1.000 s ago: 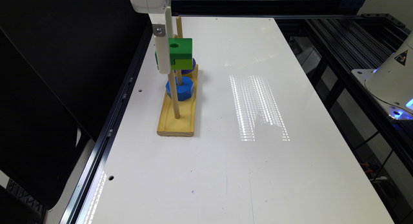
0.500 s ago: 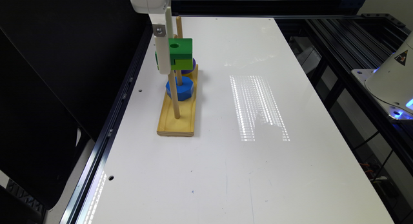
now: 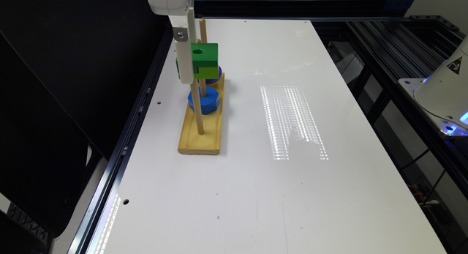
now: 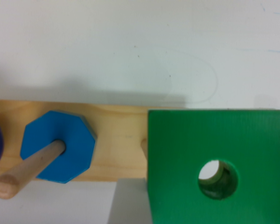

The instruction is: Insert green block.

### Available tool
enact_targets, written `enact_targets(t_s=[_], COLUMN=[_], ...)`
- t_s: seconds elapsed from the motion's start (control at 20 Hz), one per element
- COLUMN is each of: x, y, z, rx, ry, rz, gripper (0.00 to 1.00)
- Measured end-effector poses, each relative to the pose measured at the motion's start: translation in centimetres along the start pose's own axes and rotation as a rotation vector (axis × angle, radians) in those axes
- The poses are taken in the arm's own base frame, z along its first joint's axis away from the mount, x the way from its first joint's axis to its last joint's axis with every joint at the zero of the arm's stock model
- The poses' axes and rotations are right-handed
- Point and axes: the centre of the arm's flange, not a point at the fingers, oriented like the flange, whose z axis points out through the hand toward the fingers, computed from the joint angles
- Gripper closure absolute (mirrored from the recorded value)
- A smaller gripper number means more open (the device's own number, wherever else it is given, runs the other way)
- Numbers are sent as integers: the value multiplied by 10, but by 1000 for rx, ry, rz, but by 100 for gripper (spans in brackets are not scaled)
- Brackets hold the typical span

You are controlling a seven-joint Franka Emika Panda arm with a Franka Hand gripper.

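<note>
Held aloft above the wooden peg base (image 3: 200,137): square green wooden block (image 3: 204,60), clamped by white gripper (image 3: 185,62). From the wrist, white tabletop visible through block's hole. Threaded on middle peg: blue octagonal block (image 4: 58,146).

We see our arm's white wrist reaching straight down near the worktop's far edge, by its corner on the exterior view's left. Our gripper (image 3: 193,65) hangs vertically below it, one long white finger (image 3: 184,60) pressed flat against the side of the green block (image 3: 204,60), which it holds aloft.
</note>
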Motion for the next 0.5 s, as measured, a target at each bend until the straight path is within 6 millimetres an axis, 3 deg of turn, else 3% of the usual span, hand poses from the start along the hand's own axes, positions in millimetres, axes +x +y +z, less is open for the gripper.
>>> enact_targets(t_s=[0.5], x=[9], y=[7], z=[0], rx=[-5], ry=[5], rz=[12], gripper=[100])
